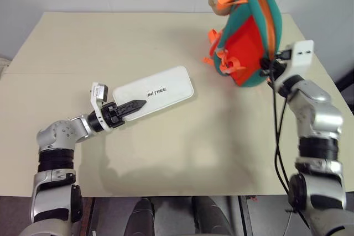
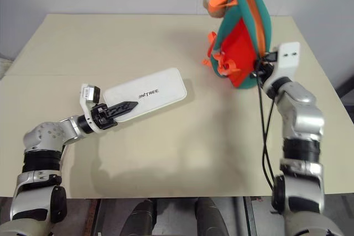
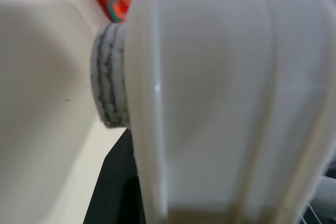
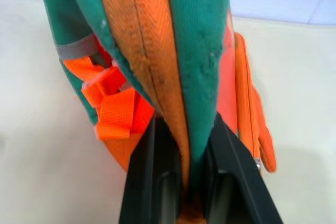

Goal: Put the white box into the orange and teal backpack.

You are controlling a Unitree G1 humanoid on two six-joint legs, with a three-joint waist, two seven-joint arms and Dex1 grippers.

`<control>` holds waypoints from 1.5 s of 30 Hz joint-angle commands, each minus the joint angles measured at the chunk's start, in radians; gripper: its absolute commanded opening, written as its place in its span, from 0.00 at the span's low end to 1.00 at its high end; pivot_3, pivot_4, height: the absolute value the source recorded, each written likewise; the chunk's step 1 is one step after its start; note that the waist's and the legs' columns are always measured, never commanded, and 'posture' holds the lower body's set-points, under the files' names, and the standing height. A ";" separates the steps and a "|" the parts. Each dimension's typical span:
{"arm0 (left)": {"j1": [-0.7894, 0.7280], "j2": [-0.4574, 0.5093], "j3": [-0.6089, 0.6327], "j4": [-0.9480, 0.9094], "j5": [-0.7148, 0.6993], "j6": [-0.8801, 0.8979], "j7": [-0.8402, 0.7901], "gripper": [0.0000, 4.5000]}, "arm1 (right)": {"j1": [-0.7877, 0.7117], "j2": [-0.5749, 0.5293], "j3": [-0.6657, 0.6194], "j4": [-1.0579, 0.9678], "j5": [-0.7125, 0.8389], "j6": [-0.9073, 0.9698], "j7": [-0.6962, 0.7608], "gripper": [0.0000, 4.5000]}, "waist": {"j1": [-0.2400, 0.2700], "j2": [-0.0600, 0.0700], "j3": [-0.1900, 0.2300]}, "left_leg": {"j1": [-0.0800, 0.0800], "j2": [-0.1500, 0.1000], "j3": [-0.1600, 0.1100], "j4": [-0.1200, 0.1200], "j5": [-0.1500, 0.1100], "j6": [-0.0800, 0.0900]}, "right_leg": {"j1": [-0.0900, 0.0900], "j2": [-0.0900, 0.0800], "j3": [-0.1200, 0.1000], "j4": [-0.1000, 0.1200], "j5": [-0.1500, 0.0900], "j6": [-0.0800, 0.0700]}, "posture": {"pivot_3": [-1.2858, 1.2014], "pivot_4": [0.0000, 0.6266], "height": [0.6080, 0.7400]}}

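The left end effector [image 1: 133, 107] grips the near end of the flat white rounded-corner box [image 1: 157, 93], which lies mid-bench on the beige bench [image 1: 66, 48]. The right end effector [image 4: 195, 182] is clamped on the zip edge of the orange and teal fabric backpack [image 1: 251, 37], standing at the far right. Apparently still zipped, the backpack needs opening before the box goes in.

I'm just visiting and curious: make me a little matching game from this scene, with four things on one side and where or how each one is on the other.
Things:
1. white box
2. orange and teal backpack
3. left end effector
4. right end effector

States:
A. clamped on a teal and orange edge
B. lying flat mid-table
C. standing upright at the table's far right
D. at the near end of the white box

Pairs: 1-B, 2-C, 3-D, 4-A
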 commanded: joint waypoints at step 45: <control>-0.247 -0.043 -0.109 0.421 0.226 -0.193 -0.300 0.28 | 0.967 -0.398 -0.864 -0.933 1.410 0.334 -0.312 0.99 | 0.019 -0.002 0.000 | 0.000 0.000 0.002 0.000 0.002 0.005 | 0.005 0.000 0.000 -0.012 0.005 0.000 | 0.52 0.24 1.00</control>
